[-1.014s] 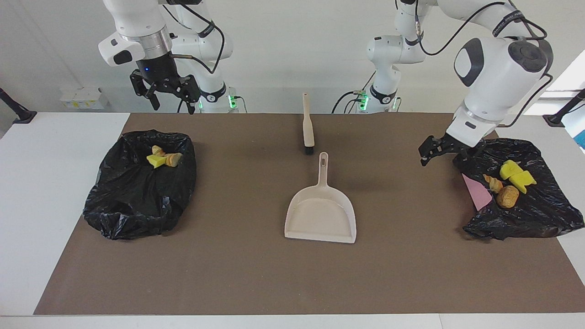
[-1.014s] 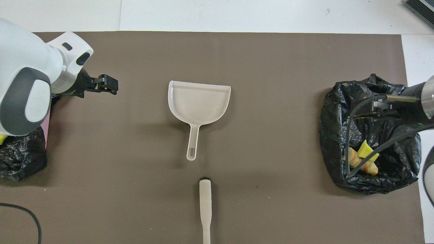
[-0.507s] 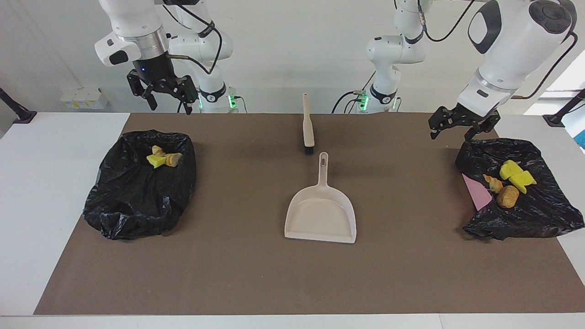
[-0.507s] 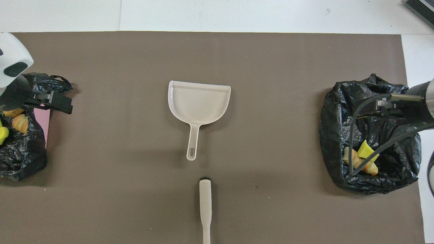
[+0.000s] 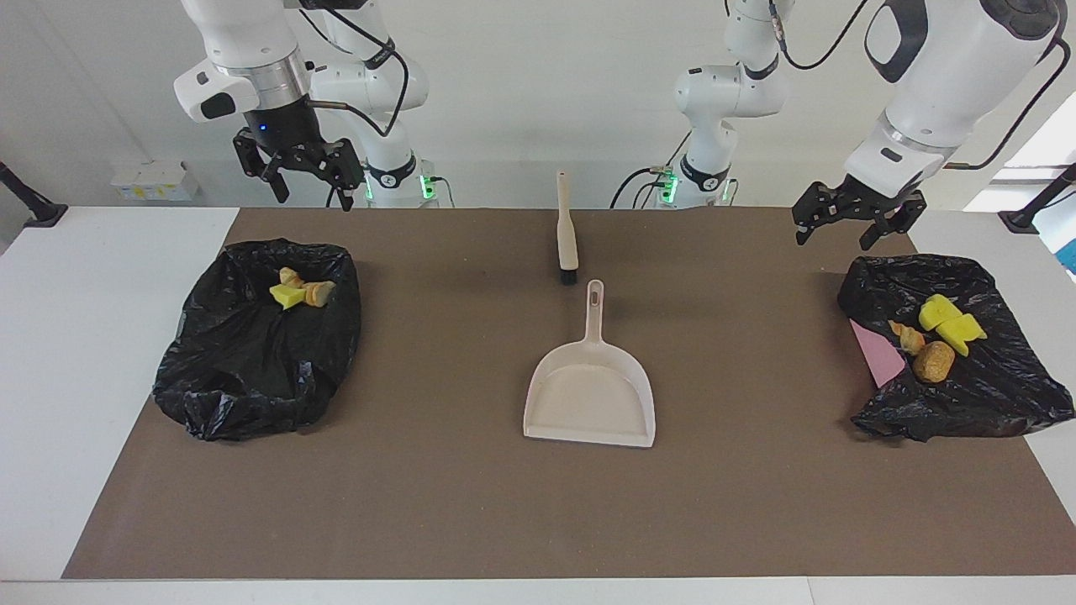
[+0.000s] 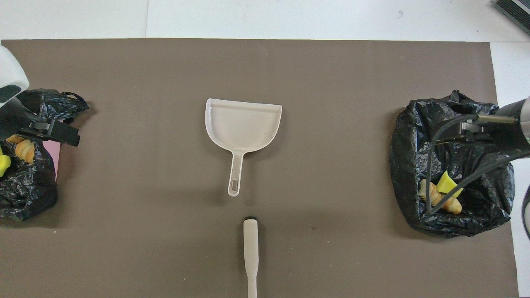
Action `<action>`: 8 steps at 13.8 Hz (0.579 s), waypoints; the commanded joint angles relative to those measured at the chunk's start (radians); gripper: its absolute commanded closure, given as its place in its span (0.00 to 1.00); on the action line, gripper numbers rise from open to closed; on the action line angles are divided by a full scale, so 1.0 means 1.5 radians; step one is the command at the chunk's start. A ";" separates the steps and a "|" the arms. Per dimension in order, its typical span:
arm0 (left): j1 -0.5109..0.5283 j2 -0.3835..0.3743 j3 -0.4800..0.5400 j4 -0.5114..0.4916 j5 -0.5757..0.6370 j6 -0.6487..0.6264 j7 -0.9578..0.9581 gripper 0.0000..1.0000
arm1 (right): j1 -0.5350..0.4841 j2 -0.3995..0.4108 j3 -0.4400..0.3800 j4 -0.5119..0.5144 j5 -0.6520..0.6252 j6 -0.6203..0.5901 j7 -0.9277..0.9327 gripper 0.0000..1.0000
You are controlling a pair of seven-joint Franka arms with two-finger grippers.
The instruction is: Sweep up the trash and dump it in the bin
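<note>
Find the left gripper [image 5: 841, 231] raised over the brown mat [image 5: 420, 487], just at the robot-side edge of the black bag at the left arm's end [image 5: 967, 395]. Fingers apart, nothing held. Find the right gripper [image 5: 313, 195] high over the robot-side edge of the table, near the black bag at the right arm's end [image 5: 252, 370]. Also spread, also empty.

Count the trash [image 5: 933, 336] as all bagged: four pieces on the bag at the left arm's end, beside a pink sheet [image 5: 874, 353], and three more [image 5: 303, 292] in the other bag. No scrap seen loose on the mat.

Note the dustpan [image 5: 588, 395] lying flat and empty mid-table, handle toward the robots. Note the brush [image 5: 566, 235] just nearer the robots, in line with that handle, close to it but not touching.

Judge the task as good as done and the step in hand as clearing out and parking both arms.

To do it well:
- Lift straight up before swinging anywhere, so as not to snag loose plastic and tip pieces out.
- Leave the fingers apart; no reason to close on anything.
- Route well above the brush and dustpan, not across them.
- Watch the left-end bag: shallow and spread open, pieces near its edge, probably easy to spill with one nudge.
- Check the mat for stray crumbs before calling it finished.
</note>
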State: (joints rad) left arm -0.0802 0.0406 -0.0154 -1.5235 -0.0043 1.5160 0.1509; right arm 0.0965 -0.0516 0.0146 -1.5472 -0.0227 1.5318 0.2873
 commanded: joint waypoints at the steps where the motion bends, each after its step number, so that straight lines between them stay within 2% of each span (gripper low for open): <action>1: 0.004 -0.004 0.005 0.009 0.002 -0.021 0.033 0.00 | -0.011 -0.011 0.005 -0.011 0.005 -0.005 -0.013 0.00; 8: 0.004 -0.006 0.004 0.010 0.002 -0.018 0.031 0.00 | -0.011 -0.011 0.005 -0.011 0.005 -0.007 -0.014 0.00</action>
State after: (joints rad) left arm -0.0801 0.0364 -0.0074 -1.5228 -0.0042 1.5127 0.1837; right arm 0.0965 -0.0516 0.0145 -1.5472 -0.0227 1.5318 0.2873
